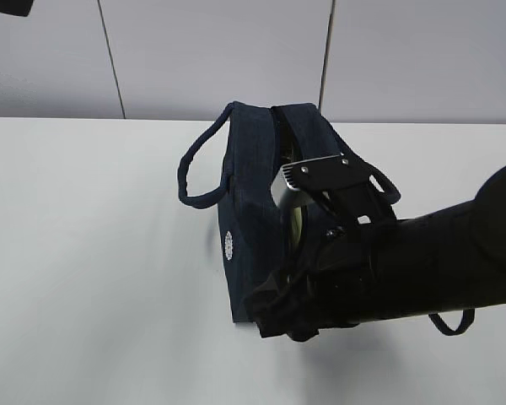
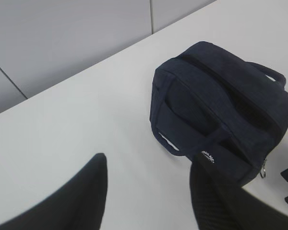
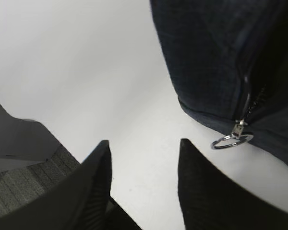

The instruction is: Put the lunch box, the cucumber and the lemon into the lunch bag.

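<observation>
Right gripper [image 3: 144,158], fingers spread and empty, hovers just left of the lunch bag's [image 3: 216,62] silver zipper ring [image 3: 232,141].

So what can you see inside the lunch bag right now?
Through the open zipper of the lunch bag, only a pale yellow-green sliver shows. The right arm covers the rest, so its contents cannot be identified.

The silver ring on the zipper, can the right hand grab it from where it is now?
Probably yes. The right hand is open with nothing in it, and the silver ring hangs at the lunch bag's corner just beside one finger, over bare table. Nothing sits between them; a small sideways shift should do it.
</observation>
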